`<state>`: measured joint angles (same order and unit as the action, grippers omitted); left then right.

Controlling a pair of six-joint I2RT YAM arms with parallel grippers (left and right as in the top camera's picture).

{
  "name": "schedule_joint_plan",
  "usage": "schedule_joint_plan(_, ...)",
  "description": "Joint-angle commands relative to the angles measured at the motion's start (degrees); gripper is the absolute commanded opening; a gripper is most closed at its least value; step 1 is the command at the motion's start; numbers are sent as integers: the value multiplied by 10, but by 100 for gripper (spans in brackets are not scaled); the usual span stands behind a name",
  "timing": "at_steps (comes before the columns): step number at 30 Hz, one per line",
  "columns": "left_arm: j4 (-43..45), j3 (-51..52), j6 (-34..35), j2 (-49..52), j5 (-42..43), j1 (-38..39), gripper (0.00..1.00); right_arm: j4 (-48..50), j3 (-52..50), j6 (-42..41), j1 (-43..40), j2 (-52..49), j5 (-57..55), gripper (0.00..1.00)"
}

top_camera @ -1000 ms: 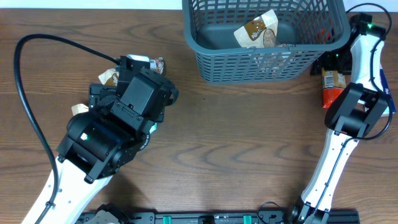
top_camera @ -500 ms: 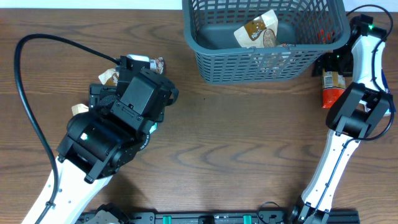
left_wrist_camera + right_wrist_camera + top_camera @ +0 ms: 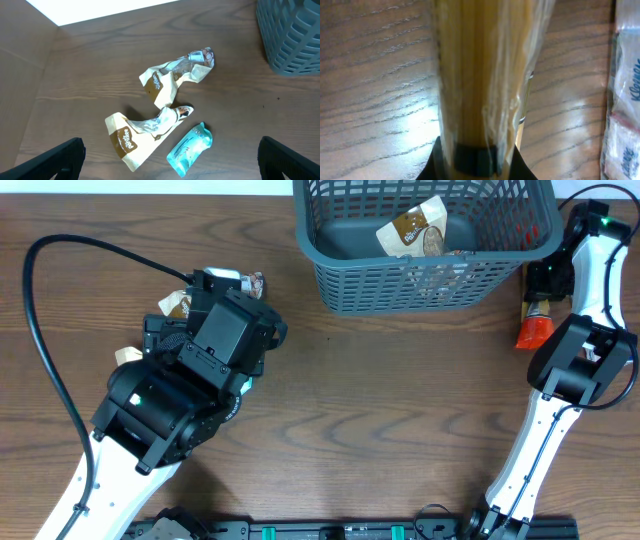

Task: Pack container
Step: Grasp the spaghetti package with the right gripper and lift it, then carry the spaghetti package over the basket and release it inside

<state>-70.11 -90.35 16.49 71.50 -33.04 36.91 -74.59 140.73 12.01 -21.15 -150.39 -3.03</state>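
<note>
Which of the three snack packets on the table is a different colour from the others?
The small teal packet, in the left wrist view. The upper cream packet and the lower cream packet beside it are both brown-printed.

robot lab bench: wood-grain table (image 3: 380, 420), arm mounting rail (image 3: 330, 531), black cable (image 3: 28, 285).

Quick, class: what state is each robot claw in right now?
Left claw: open, holding nothing.
Right claw: closed on the orange-brown plastic snack packet.
</note>
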Motion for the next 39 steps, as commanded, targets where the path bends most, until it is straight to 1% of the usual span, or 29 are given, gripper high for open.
schedule_joint_plan(1,-2,3,3,0,-6,-2,99,-22,19,-43,-15,-33,-28,1)
schedule_joint_plan(4,-2,3,3,0,-6,-2,99,-54,76,-53,-23,-28,-31,1)
schedule_joint_plan(9,-2,3,3,0,-6,-2,99,-116,209,-71,-30,-14,-47,1)
schedule_joint_plan(14,-2,3,3,0,-6,-2,99,-141,303,-92,-39,30,-45,2)
schedule_joint_plan(22,-1,3,3,0,-6,-2,99,-139,313,-93,-32,161,-40,2)
schedule_joint_plan(29,-1,3,3,0,-6,-2,99,-108,313,-103,-21,295,-15,1)
schedule_joint_plan(31,-1,3,3,0,-6,-2,99,-97,313,-104,-14,328,7,2)
schedule_joint_plan(36,-1,3,3,0,-6,-2,99,-57,313,-151,31,397,99,2)
schedule_joint_plan(39,-1,3,3,0,-6,-2,99,-26,313,-191,79,410,110,1)
